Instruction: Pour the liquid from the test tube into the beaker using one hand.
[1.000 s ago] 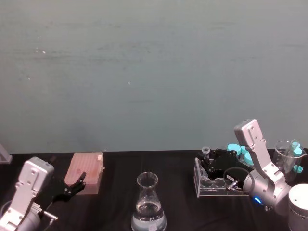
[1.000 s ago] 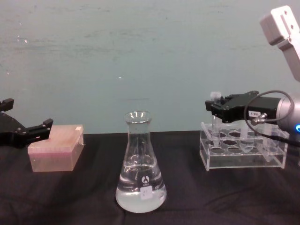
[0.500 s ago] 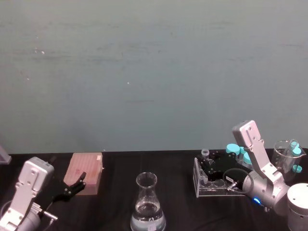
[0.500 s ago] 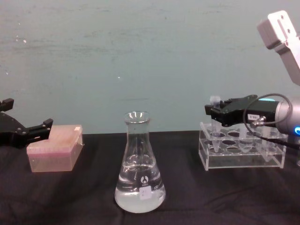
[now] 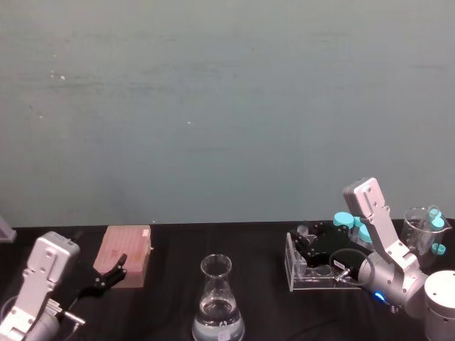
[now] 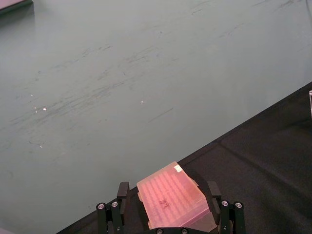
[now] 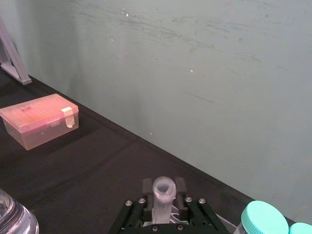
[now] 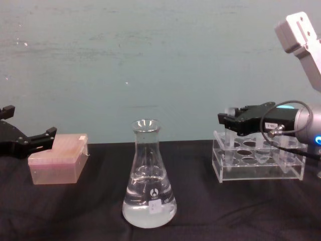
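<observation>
Gripping the test tube [image 7: 164,195] by its upper part, the right gripper [image 8: 231,120] stands over the clear rack's [image 8: 258,163] near-left corner, tube upright in a well. Advice: lower the tube the rest of the way into its well, then open the fingers to release it. The flask [image 8: 149,175] is centre-front, part-filled. Left gripper [image 8: 30,142]: spread wide, idle beside the pink box [image 8: 57,158]. Flask shows a white logo and small label; wording unreadable.

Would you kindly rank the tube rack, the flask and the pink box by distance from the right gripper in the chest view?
From the right gripper:
1. Tube rack, right side, directly beneath it.
2. Flask, centre of the table.
3. Pink box, far left.
</observation>
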Action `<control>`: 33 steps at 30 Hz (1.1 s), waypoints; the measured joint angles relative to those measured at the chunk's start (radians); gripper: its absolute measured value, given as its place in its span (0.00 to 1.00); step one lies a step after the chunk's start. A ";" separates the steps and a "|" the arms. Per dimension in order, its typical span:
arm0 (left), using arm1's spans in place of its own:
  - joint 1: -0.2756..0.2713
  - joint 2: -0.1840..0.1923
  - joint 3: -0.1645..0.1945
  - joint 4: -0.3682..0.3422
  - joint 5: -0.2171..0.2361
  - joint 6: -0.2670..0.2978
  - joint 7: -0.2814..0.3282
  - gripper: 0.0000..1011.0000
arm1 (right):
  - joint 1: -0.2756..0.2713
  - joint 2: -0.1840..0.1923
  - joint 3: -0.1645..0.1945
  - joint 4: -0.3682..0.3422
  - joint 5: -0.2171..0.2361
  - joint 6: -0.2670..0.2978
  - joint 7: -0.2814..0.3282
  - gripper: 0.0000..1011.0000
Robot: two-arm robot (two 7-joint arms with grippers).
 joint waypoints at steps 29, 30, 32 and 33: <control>0.000 0.000 0.000 0.000 0.000 0.000 0.000 0.99 | -0.001 0.001 0.001 -0.002 0.000 -0.003 -0.003 0.99; 0.000 0.000 0.000 0.000 0.000 0.000 0.000 0.99 | -0.001 0.001 0.001 -0.002 0.000 -0.003 -0.003 0.99; 0.000 0.000 0.000 0.000 0.000 0.000 0.000 0.99 | -0.001 0.001 0.001 -0.002 0.000 -0.003 -0.003 0.99; 0.000 0.000 0.000 0.000 0.000 0.000 0.000 0.99 | -0.001 0.001 0.001 -0.002 0.000 -0.003 -0.003 0.99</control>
